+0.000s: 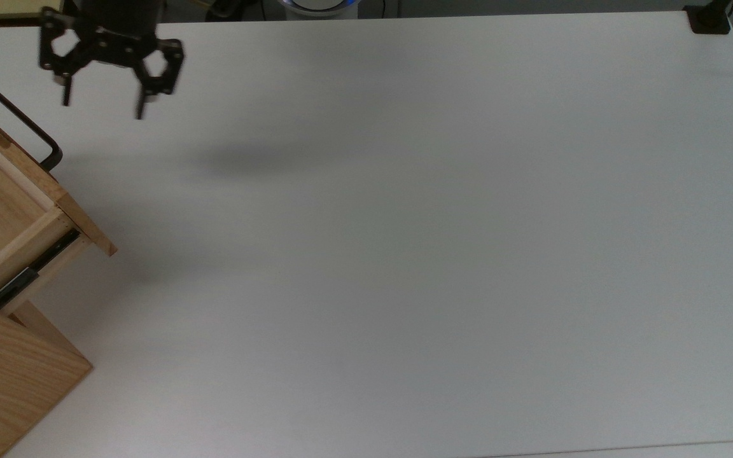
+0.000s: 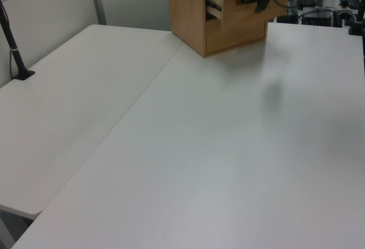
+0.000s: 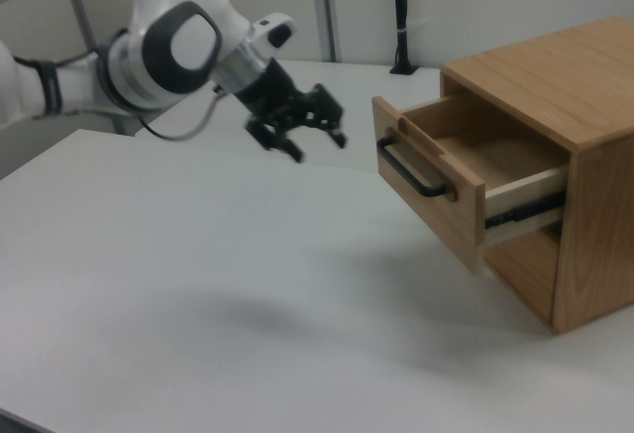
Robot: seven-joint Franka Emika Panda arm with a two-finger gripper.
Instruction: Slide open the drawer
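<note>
Right view shows the gripper spread open, apart from the pulled-out, unlabelled drawer.

No readable text, label, brand, number or sign anywhere.
</note>
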